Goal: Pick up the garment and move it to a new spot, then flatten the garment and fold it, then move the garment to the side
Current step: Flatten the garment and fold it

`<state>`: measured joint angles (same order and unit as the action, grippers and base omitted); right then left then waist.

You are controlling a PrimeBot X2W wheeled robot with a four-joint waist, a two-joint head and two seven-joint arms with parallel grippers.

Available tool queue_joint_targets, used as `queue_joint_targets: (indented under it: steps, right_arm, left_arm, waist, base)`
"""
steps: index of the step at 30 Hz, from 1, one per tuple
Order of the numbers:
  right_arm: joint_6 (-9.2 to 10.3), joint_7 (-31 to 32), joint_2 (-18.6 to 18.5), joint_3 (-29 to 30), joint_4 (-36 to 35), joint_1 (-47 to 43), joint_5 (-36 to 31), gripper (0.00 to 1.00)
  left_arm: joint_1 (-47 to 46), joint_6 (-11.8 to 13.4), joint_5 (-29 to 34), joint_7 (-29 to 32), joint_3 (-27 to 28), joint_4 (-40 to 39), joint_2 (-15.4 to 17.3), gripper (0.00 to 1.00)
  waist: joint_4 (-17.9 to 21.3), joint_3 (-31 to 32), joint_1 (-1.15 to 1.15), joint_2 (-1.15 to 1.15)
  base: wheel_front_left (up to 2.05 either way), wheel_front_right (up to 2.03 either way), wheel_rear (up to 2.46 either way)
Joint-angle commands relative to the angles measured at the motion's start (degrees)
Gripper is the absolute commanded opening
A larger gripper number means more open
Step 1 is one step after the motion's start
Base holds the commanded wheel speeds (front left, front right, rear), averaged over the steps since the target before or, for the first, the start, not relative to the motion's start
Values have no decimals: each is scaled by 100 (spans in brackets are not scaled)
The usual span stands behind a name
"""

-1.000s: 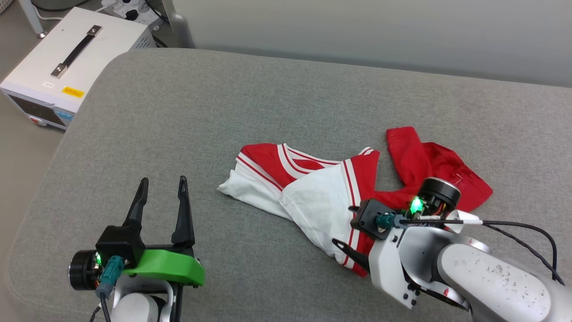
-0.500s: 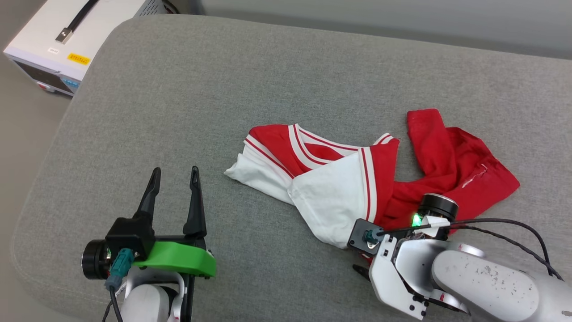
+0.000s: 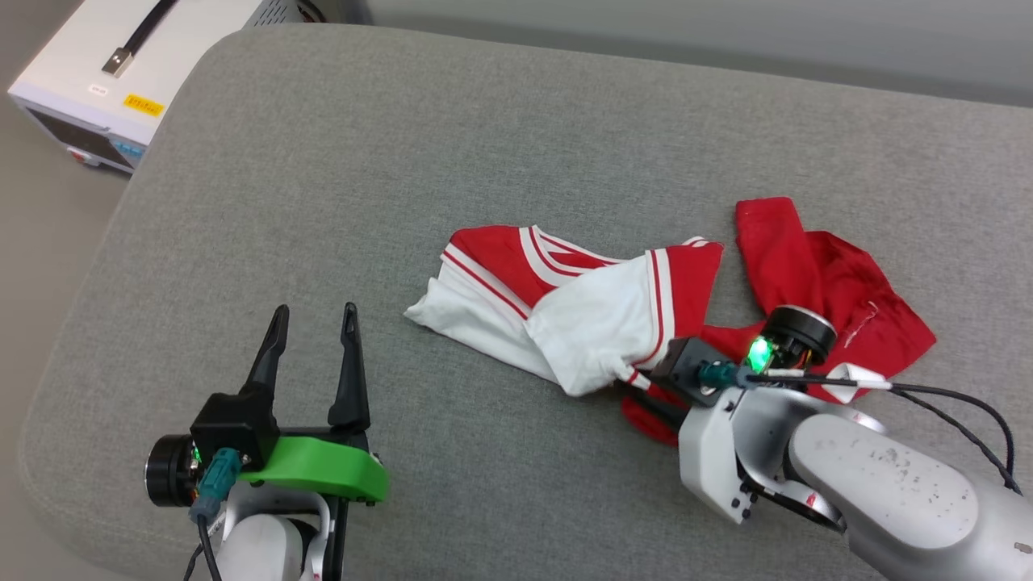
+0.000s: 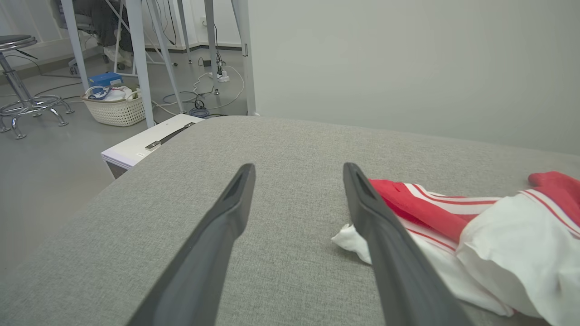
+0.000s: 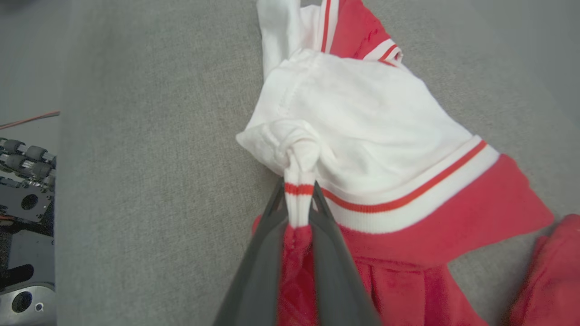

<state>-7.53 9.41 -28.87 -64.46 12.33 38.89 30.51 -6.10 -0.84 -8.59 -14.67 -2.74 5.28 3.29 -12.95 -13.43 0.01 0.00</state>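
The garment [image 3: 601, 327] lay crumpled at four o'clock on the grey cushion [image 3: 403, 161]. The right tool [image 5: 299, 190] was clamped on its bunched striped hem. The left tool [image 3: 314, 311] stood apart, empty, at seven o'clock. Only the grasp looked made; lifting, flattening and folding remained.

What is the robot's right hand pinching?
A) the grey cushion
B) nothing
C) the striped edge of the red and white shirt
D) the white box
C: the right wrist view shows the right hand shut on the striped trim of the crumpled red and white jersey shirt.
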Motion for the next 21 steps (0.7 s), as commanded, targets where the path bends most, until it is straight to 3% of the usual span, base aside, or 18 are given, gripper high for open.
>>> queue_joint_targets:
  steps: [1, 12, 21]
  right_arm:
    - [4, -240, 42, 307, -1, -171, 21, 0]
    - [4, -1600, 806, 3690, 16, -1942, 787, 0]
    - [4, -2103, 1547, 6513, 841, -2894, 1228, 0]
  left_arm:
    - [83, -25, 46, -33, 33, 22, -36, 100]
    - [448, -29, 15, -33, 82, 91, -40, 100]
    - [668, 17, -65, -33, 31, 143, -41, 100]
  waist:
    - [264, 279, -1, 0]
    - [733, 718, -1, 0]
    - [934, 844, -1, 0]
  base:
    - [0, 0, 0]
    - [0, 0, 0]
    - [0, 0, 0]
